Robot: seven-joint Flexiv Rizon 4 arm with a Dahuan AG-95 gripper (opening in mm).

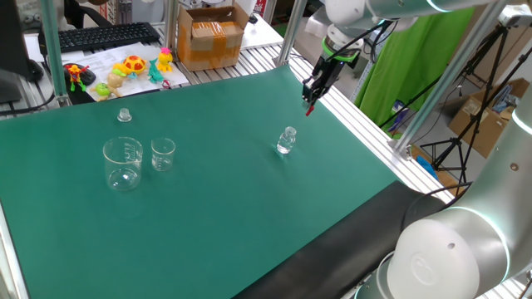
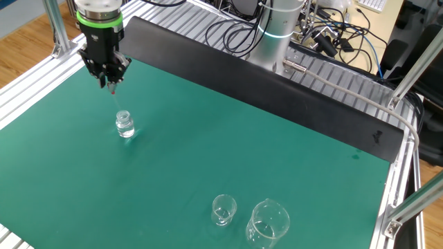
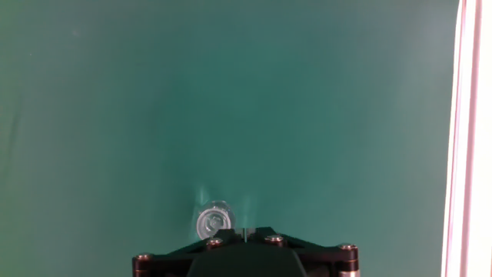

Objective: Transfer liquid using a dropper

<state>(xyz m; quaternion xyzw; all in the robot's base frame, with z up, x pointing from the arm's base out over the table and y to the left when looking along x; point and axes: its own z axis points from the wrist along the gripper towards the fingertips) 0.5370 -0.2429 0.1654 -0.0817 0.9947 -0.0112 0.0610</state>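
My gripper (image 1: pixel 311 98) hangs over the far right part of the green mat, shut on the red bulb of the dropper (image 1: pixel 308 109). The dropper's thin clear tube (image 2: pixel 116 101) points down from the fingers (image 2: pixel 111 77) toward the small clear bottle (image 2: pixel 124 125), which stands upright on the mat just below. In the hand view the bottle's open mouth (image 3: pixel 211 221) lies just left of the tube (image 3: pixel 243 231), at the edge of the gripper body. Whether the tip is inside the mouth I cannot tell.
A large beaker (image 1: pixel 123 163) and a small beaker (image 1: pixel 163 154) stand side by side at the left of the mat, with a small clear cap (image 1: pixel 124 115) behind them. The mat's aluminium edge (image 3: pixel 461 138) runs close on the gripper's right. Toys and a cardboard box (image 1: pixel 212 35) sit beyond the mat.
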